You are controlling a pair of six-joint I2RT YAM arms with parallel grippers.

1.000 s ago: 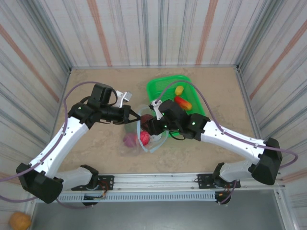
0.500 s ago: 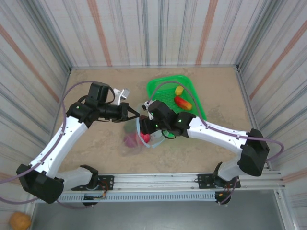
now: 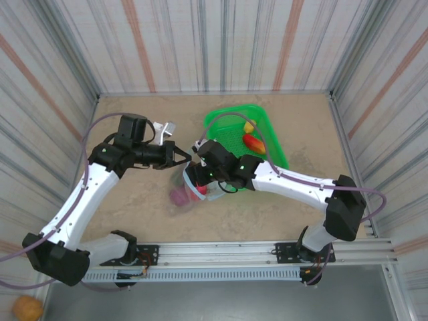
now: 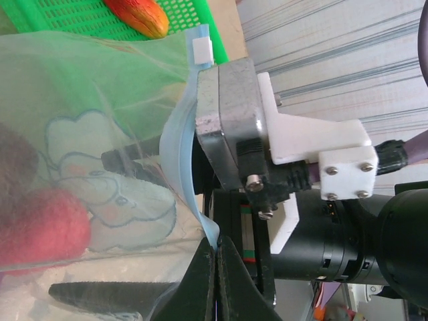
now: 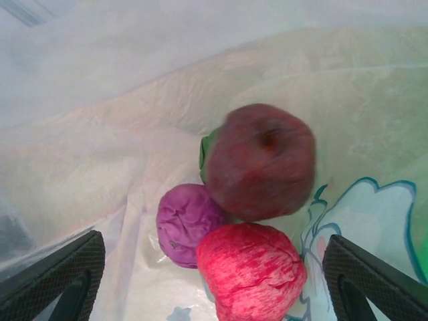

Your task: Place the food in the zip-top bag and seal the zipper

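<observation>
My left pincer [image 4: 214, 246] pinches the clear plastic bag's [image 4: 100, 87] pale blue zipper strip [image 4: 175, 150]; right pincer [image 5: 210, 257], spread apart, blocks its mouth beside a green mesh tray [image 3: 231, 120].

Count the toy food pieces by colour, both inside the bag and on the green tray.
Dark maroon, in the bag: 1
Magenta, in bag: 1
Pink-red, in bag: 1
Green, in bag, mostly hidden: 1
Yellow, on the tray: 1
Red-orange, on tray: 1
Total: 6
</observation>
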